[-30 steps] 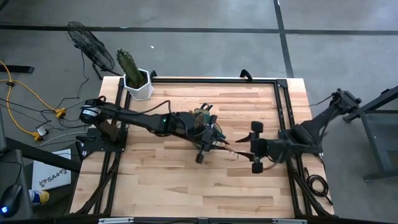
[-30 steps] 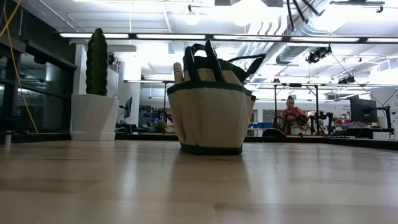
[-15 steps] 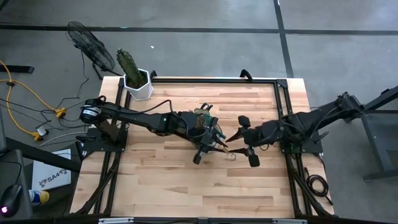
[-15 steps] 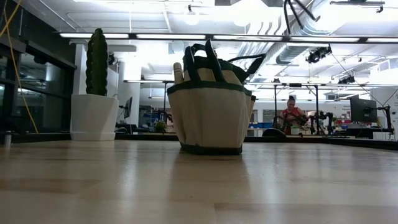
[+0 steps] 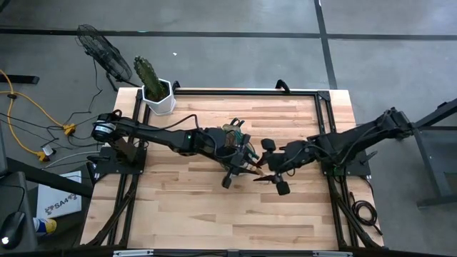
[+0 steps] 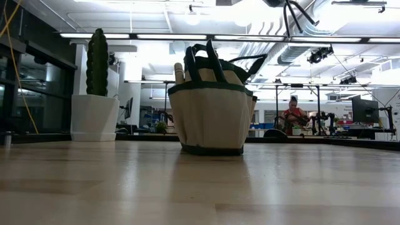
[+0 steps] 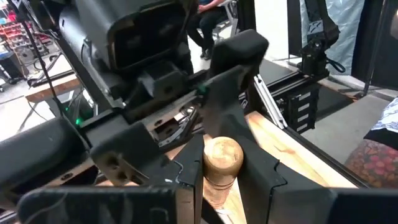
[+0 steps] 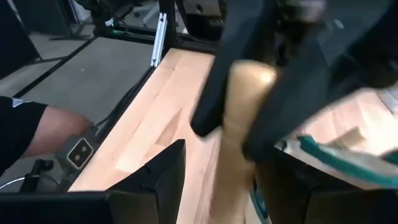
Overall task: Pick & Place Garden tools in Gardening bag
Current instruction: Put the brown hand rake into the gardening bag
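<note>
Bag (image 6: pixel 212 112) upright, wooden handle (image 6: pixel 179 72) poking out; left gripper (image 7: pixel 221 171) clamps wooden-handled tool (image 7: pixel 222 163); right gripper (image 5: pixel 273 165) open alongside.

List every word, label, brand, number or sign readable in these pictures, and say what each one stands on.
"SAA": partly readable dark letters on the white box lying on the floor beside the table's left edge, in the high view; the rest of its print is too small to read.
Gardening bag: no print shows on its fabric.
Cactus pot: no lettering shows.
Screens and signs in the room behind the table, in the low view: too small to read.
</note>
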You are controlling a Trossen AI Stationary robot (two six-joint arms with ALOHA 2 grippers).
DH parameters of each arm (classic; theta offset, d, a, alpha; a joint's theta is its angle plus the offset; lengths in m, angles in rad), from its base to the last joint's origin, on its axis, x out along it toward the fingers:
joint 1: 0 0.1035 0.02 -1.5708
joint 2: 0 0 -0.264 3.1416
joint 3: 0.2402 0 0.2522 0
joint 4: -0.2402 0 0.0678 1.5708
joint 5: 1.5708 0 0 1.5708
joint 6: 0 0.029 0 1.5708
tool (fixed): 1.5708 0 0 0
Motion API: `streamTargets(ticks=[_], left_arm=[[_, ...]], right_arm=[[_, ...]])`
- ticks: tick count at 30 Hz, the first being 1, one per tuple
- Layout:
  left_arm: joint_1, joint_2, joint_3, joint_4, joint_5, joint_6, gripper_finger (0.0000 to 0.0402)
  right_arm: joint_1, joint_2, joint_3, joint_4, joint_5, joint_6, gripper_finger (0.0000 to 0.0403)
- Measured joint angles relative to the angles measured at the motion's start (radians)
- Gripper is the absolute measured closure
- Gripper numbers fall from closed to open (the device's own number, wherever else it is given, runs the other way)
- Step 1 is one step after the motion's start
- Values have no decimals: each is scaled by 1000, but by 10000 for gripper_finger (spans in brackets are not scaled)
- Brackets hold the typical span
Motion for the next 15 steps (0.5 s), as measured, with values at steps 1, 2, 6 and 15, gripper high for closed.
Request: streamTargets(ticks=[1, 2, 6, 15], left_arm=[[-1, 0, 0, -4, 0, 0, 341], [-2, 0, 0, -6, -1, 0, 341], [-2, 0, 0, -19, 0, 0, 341], [-2, 0, 0, -31, 0, 0, 341]], right_arm=[[0, 6, 0, 11, 0, -7, 229], [0, 7, 0, 13, 0, -11, 229], [-6, -3, 0, -7, 5, -18, 229], [-14, -9, 0, -1, -27, -19, 229]])
